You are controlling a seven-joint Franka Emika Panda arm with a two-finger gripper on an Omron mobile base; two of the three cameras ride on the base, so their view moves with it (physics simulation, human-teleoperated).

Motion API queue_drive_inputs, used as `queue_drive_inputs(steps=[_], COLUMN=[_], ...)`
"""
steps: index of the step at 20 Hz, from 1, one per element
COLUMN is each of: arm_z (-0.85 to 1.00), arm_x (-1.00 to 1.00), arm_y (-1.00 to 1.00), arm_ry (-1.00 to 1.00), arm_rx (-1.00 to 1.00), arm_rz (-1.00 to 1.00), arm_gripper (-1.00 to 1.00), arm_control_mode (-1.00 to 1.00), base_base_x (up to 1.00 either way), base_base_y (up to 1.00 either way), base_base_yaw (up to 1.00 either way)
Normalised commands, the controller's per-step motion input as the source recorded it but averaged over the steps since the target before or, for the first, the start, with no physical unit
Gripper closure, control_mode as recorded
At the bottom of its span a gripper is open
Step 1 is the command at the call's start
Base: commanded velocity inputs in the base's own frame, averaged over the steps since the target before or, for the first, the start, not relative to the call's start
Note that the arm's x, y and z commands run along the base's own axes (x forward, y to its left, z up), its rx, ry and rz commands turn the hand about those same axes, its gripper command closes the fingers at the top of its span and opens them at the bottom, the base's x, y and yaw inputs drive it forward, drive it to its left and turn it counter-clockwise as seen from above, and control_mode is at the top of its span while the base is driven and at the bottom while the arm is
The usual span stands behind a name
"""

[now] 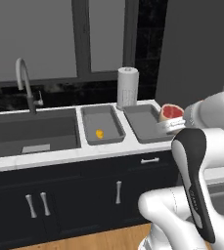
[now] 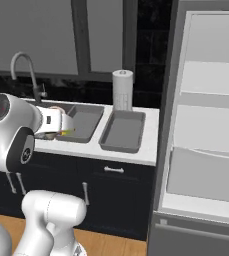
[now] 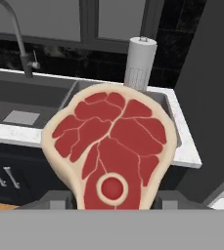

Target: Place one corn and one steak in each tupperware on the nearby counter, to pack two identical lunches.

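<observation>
Gripper (image 3: pixel 111 202) closed on steak (image 3: pixel 111 151), held in front of bench (image 1: pixel 59 157), not yet over a tray (image 1: pixel 145 124). One corn (image 1: pixel 99 134) in left tray (image 1: pixel 102 125). Trays side by side, right of sink (image 1: pixel 33 132); towel roll (image 1: pixel 127 88) behind.

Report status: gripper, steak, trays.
Gripper shut on steak, not yet over a tupperware. Left tupperware holds one corn. Paper towel roll stands behind the trays.
</observation>
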Motion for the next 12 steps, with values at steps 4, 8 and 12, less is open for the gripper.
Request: queue_drive_inputs(steps=[4,8,12], arm_z=[0.0,0.0,0.0], arm_x=[0.0,0.0,0.0], arm_y=[0.0,0.0,0.0], arm_ry=[0.0,0.0,0.0], arm_rx=[0.0,0.0,0.0], arm_rz=[0.0,0.0,0.0], arm_gripper=[1.0,1.0,1.0], arm_control_mode=[1.0,1.0,1.0], base_base_x=[0.04,0.23,0.31], base_base_y=[0.57,0.37,0.25], base_base_yaw=[0.0,0.0,0.0])
